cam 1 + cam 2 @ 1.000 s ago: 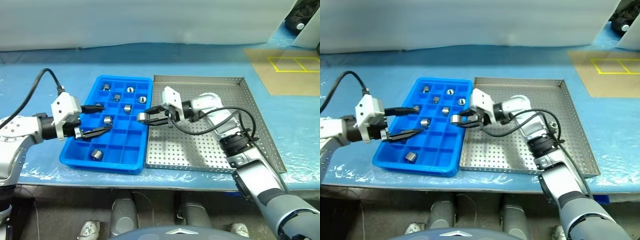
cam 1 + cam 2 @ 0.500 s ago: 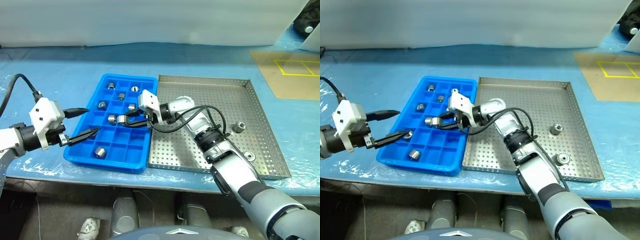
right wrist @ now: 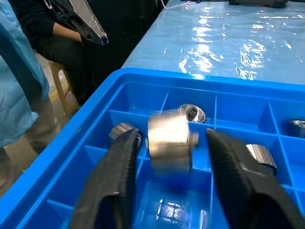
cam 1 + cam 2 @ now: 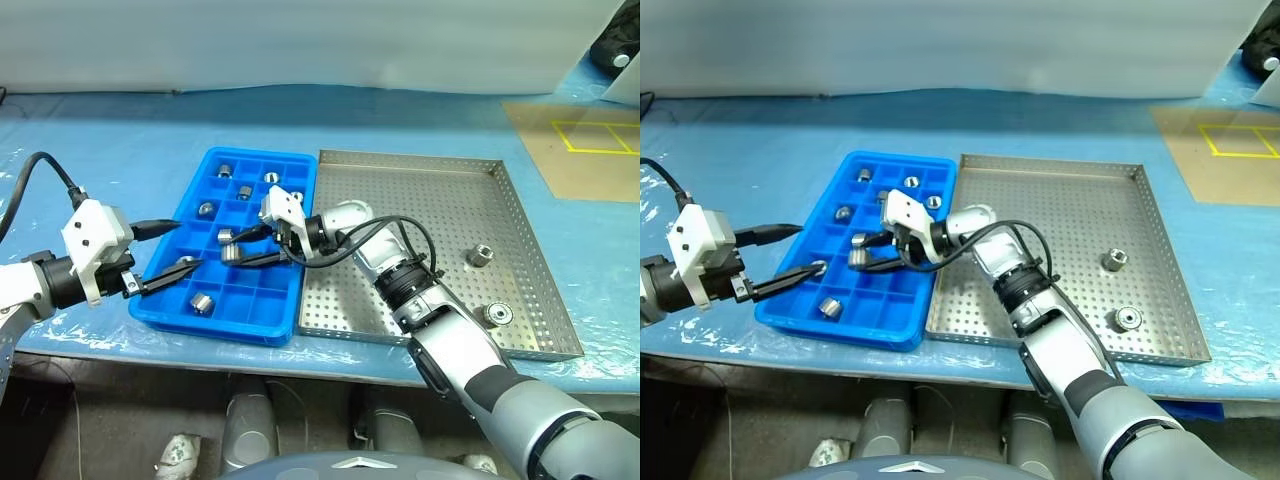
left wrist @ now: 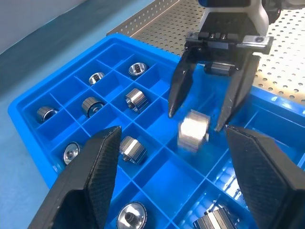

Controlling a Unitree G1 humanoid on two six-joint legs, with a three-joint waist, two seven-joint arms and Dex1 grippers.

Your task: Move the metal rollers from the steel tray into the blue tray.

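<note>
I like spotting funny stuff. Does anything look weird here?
Yes: one roller looks blurred between the right gripper's spread fingers, above a blue tray compartment, apparently dropping. Two rollers sit in the steel tray.

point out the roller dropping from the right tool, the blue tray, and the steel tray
roller (image 5: 193,130), left wrist view, its blurred side.
blue tray (image 4: 212,323), left eye view, near rim.
steel tray (image 4: 420,156), left eye view, far rim.

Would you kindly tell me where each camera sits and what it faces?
Head views: look down on the bright blue compartmented plastic tray and perforated steel tray; both arms show.
Left wrist view: left tool faces the open right tool, a roller blurred between its fingers.
Right wrist view: same roller, same tray.
</note>
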